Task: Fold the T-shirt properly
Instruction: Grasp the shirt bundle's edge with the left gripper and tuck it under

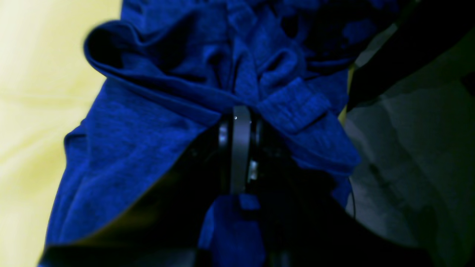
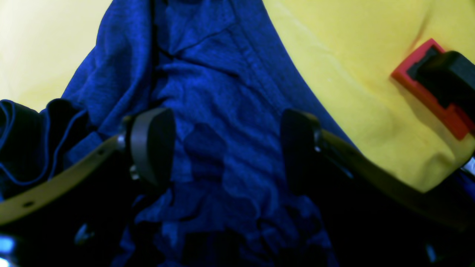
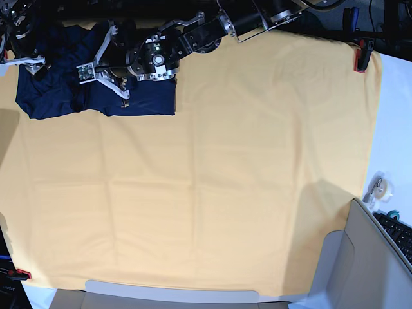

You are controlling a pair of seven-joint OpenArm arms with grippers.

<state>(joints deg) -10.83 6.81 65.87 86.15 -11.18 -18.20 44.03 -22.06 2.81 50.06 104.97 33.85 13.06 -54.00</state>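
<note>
The T-shirt (image 3: 151, 100) is a dark navy cloth lying crumpled at the far left of the table, part of it flat. In the left wrist view my left gripper (image 1: 241, 111) is shut, and folds of the T-shirt (image 1: 130, 129) bunch into its tips. In the base view the left gripper (image 3: 89, 72) sits over the shirt's middle. My right gripper (image 2: 224, 148) is open, its black pads (image 2: 152, 144) wide apart just above wrinkled T-shirt (image 2: 222, 85) fabric. In the base view the right gripper (image 3: 22, 58) is at the shirt's far-left end.
A big yellow cloth (image 3: 206, 193) covers the table. Red clamps (image 3: 359, 59) (image 3: 19, 273) pin its edges, and another clamp (image 2: 426, 85) is close on the right of the right gripper. A tape roll (image 3: 376, 187) and a keyboard (image 3: 399, 235) lie off the cloth at right.
</note>
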